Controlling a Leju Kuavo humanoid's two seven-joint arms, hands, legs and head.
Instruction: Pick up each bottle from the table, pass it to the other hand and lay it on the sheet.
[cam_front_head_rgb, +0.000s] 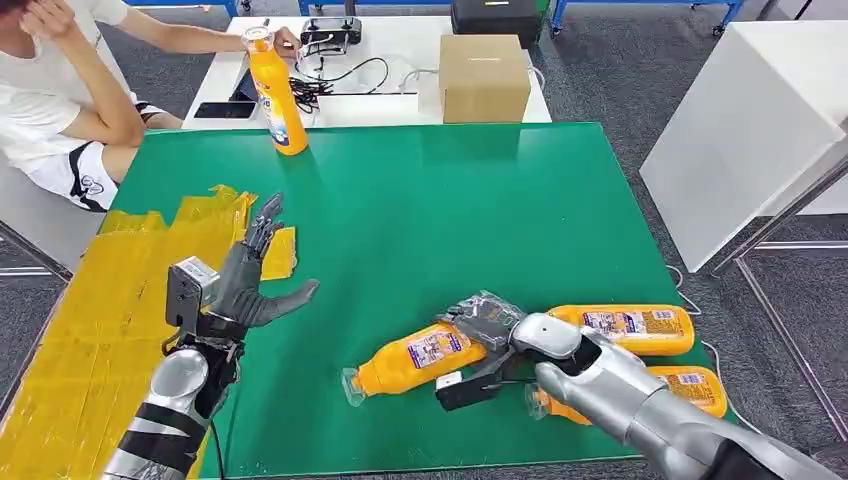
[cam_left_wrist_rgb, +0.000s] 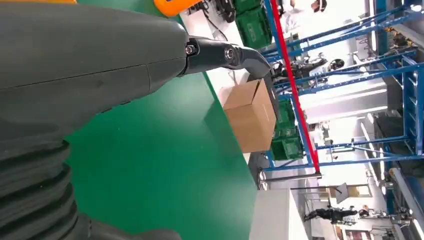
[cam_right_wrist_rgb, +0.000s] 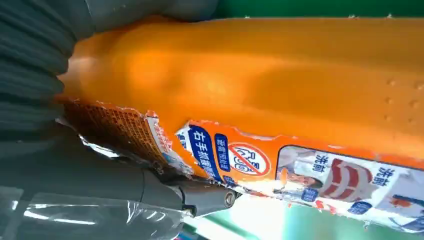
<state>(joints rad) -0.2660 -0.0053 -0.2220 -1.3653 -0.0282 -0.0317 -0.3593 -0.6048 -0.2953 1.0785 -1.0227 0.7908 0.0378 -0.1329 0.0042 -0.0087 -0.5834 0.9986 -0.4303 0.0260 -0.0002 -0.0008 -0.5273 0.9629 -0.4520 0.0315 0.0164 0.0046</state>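
Head view: the right hand (cam_front_head_rgb: 488, 322), low and right of centre, is wrapped over the base end of an orange bottle (cam_front_head_rgb: 420, 358) lying on the green table (cam_front_head_rgb: 450, 210), cap pointing lower left. Two more lying bottles (cam_front_head_rgb: 630, 328) sit just behind and beside the forearm, so the lift should go straight up before swinging left, or the arm may nudge them. The left hand (cam_front_head_rgb: 250, 280), at middle left, is empty with fingers spread, waiting above the inner edge of the yellow sheet (cam_front_head_rgb: 90, 330). Green table lies bare between the two hands for the handover. An upright bottle (cam_front_head_rgb: 276, 92) stands at the upper left table edge, a person's hand on the desk behind it.

Left wrist view: the left hand's fingers (cam_left_wrist_rgb: 225, 54) are extended, holding nothing; a cardboard box (cam_left_wrist_rgb: 250, 117) lies beyond the table's edge.

Right wrist view: the bottle's orange body and torn label press against the palm, a finger (cam_right_wrist_rgb: 200, 197) curled beneath; the grip looks firm.
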